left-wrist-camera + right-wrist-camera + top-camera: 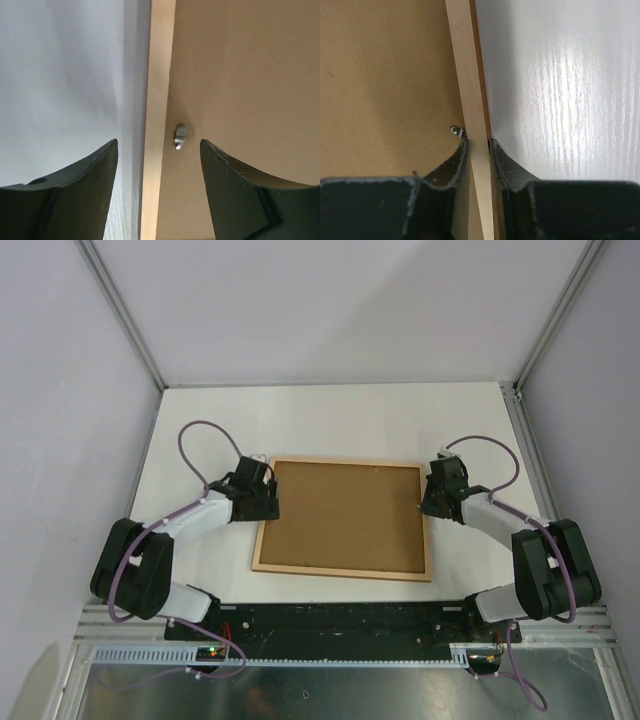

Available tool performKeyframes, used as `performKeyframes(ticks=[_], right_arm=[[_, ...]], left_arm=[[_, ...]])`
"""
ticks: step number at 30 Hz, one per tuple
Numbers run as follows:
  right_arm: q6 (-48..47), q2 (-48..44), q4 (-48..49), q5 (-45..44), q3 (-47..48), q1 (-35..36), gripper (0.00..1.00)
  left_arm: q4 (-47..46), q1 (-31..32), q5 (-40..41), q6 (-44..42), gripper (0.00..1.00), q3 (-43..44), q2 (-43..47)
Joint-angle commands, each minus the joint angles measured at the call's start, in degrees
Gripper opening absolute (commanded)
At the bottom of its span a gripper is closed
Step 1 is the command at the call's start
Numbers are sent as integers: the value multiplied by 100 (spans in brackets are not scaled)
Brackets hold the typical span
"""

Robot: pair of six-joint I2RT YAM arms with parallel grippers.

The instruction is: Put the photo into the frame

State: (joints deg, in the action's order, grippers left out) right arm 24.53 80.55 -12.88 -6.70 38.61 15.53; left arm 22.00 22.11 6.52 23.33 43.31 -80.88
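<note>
The frame [340,571] lies back-up on the white table, its pale wood rails around a brown backing board [345,515]. The photo is hidden. My left gripper [268,502] is at the frame's left rail. In the left wrist view it [159,145] stands open, one finger over the table and the other over the board [245,75], straddling the rail [159,100] without touching it. A small metal clip [179,137] sits between the fingers. My right gripper [428,500] is at the right rail. In the right wrist view it [479,142] is shut on that rail [467,75], beside another clip [456,131].
The white tabletop [330,420] stretches behind the frame to grey enclosure walls with metal corner posts [125,315]. A black and aluminium mounting rail [340,625] runs along the near edge by the arm bases.
</note>
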Motion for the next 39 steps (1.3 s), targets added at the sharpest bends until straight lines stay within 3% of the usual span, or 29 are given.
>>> performKeyframes(ticks=[1, 22, 33, 39], right_arm=[[34, 256, 115, 33, 151, -96, 11], [-31, 228, 34, 164, 171, -125, 9], [-45, 288, 58, 198, 173, -122, 9], [-45, 285, 63, 198, 169, -121, 9]], left_arm=[[-13, 232, 290, 251, 70, -132, 41], [-245, 246, 857, 273, 66, 485, -816], [-252, 186, 809, 226, 53, 423, -814], [-257, 173, 817, 238, 33, 386, -839]])
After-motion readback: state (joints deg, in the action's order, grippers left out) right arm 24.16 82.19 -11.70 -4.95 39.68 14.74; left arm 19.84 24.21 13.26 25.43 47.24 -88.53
